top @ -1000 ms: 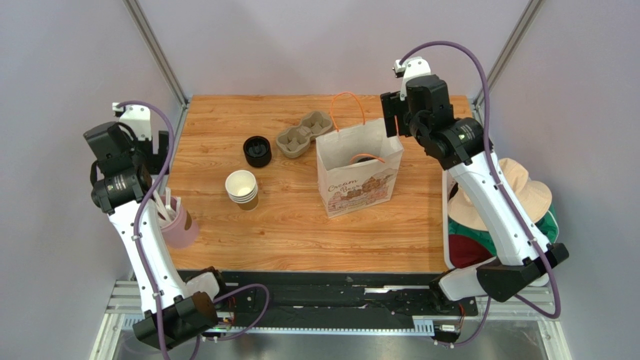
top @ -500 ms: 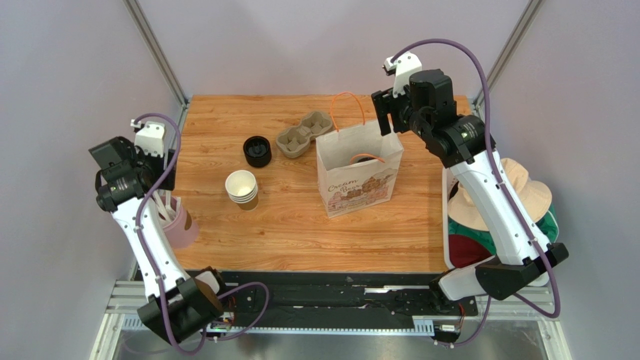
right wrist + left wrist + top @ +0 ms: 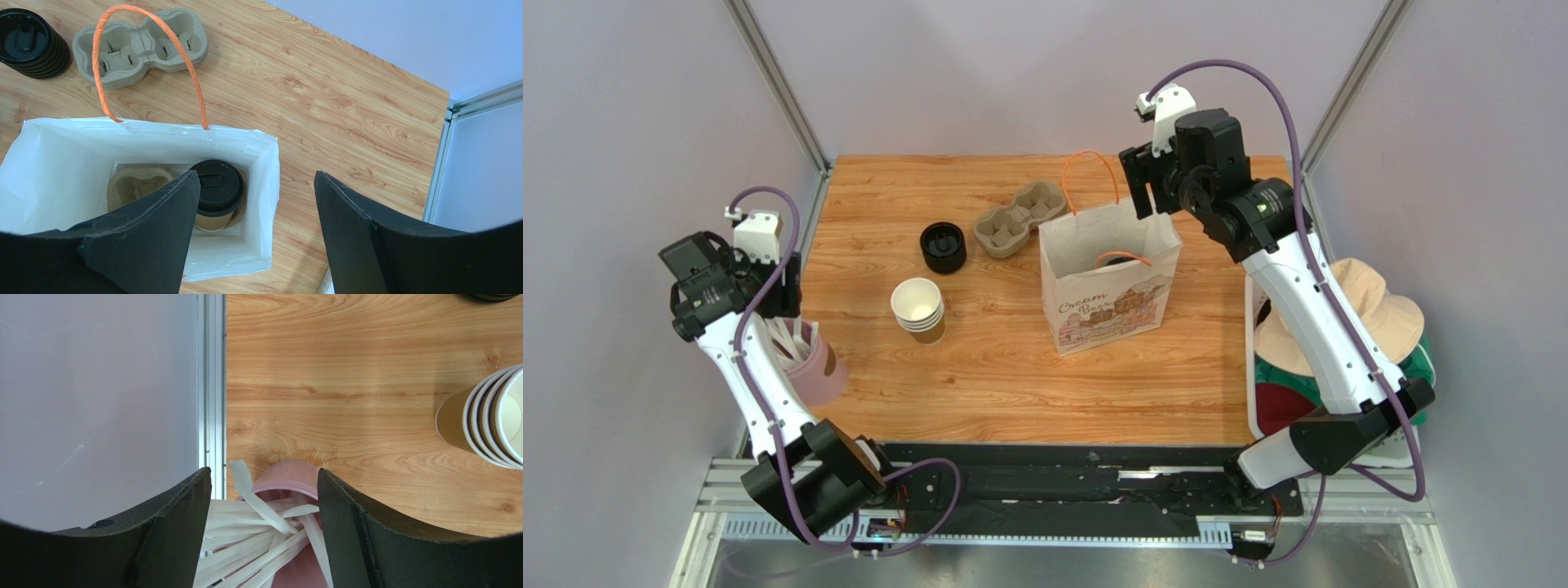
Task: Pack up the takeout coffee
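Observation:
The takeout coffee (image 3: 216, 190), a brown cup with a black sip lid, stands upright in a cardboard carrier (image 3: 138, 184) at the bottom of the white paper bag (image 3: 1109, 288). My right gripper (image 3: 1143, 186) hovers open above the bag's back right corner. In the right wrist view that gripper (image 3: 256, 177) has nothing between its fingers, and the left finger (image 3: 153, 233) overlaps the lid's edge. My left gripper (image 3: 783, 284) hangs open over a pink cup (image 3: 817, 374) at the table's left edge. In the left wrist view the white paper-wrapped sticks (image 3: 270, 533) in the pink cup show between its fingers.
A stack of lidless brown cups (image 3: 918, 306) stands left of centre, with a stack of black lids (image 3: 944, 245) behind it. A spare cardboard carrier (image 3: 1020, 218) lies beside the bag's orange handle (image 3: 1090, 172). Hats (image 3: 1369, 319) lie off the table's right edge. Metal frame posts flank the back corners.
The left arm has come down over the pink cup, and its jaws have narrowed a little. The right gripper has shifted left over the bag's opening.

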